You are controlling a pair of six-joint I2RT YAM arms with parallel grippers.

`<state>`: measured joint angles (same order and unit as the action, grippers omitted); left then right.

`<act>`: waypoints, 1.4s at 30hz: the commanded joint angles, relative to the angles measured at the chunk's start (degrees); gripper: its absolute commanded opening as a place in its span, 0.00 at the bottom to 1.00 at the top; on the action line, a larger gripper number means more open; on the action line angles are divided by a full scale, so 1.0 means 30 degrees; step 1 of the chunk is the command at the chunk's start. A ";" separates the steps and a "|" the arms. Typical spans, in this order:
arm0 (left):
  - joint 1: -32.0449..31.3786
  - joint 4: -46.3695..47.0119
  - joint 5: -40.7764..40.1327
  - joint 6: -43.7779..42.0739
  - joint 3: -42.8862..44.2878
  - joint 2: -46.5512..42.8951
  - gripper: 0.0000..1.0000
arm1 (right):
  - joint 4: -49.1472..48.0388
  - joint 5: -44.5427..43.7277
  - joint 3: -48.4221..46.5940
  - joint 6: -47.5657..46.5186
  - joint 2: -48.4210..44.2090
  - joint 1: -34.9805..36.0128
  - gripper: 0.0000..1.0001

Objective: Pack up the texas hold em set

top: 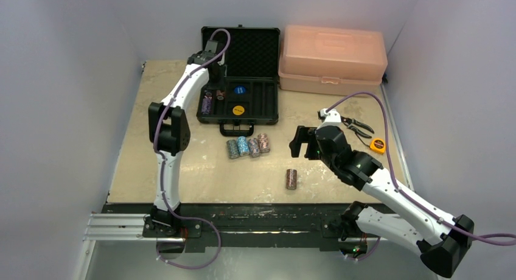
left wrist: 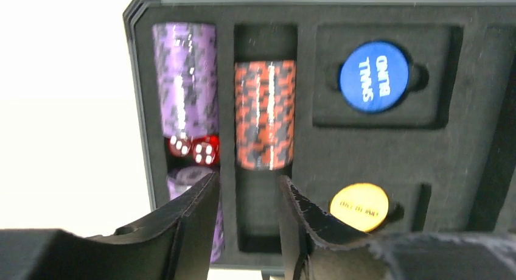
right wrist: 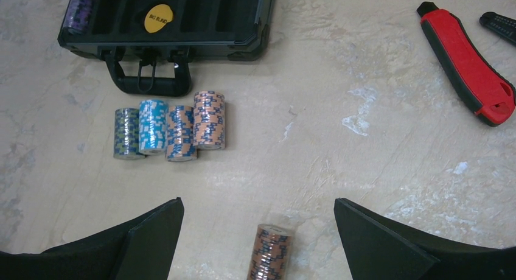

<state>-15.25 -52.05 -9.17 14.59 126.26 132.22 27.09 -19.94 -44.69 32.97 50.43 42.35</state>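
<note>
Top view: the left claw hangs over the open black case. The right claw hovers above the table.

Left wrist: the left claw is half spread and holds nothing. Just ahead of it an orange stack lies in its slot, with a purple stack and red dice in the next one. A blue disc and a yellow disc sit in their pockets.

Right wrist: the right claw gapes wide and empty. A lone stack lies between its fingers, and four stacks lie ahead.

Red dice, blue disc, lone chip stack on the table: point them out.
Red dice (left wrist: 207,151), left wrist view, right die's face.
Blue disc (left wrist: 373,77), left wrist view, printed face.
Lone chip stack (top: 291,179), top view, its side.
</note>
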 commanded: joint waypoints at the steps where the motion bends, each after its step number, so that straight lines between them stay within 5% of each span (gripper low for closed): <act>1: 0.0160 0.1020 0.0222 0.0983 -0.2674 -0.3017 0.34 | -0.0147 0.0029 -0.0514 -0.0239 -0.0231 -0.0027 0.99; 15: 0.0101 0.0946 0.0820 0.0706 -0.2997 -0.1620 0.16 | -0.0099 0.0208 -0.0390 -0.0023 -0.0339 -0.0027 0.99; 42: 0.0131 0.1261 0.0506 -0.0028 0.0339 0.1455 0.18 | -0.0747 0.0149 -0.0445 -0.0325 0.0650 -0.0043 0.99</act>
<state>-15.22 -52.71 -7.51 15.42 124.95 136.09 27.00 -19.79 -44.66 32.93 51.77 42.35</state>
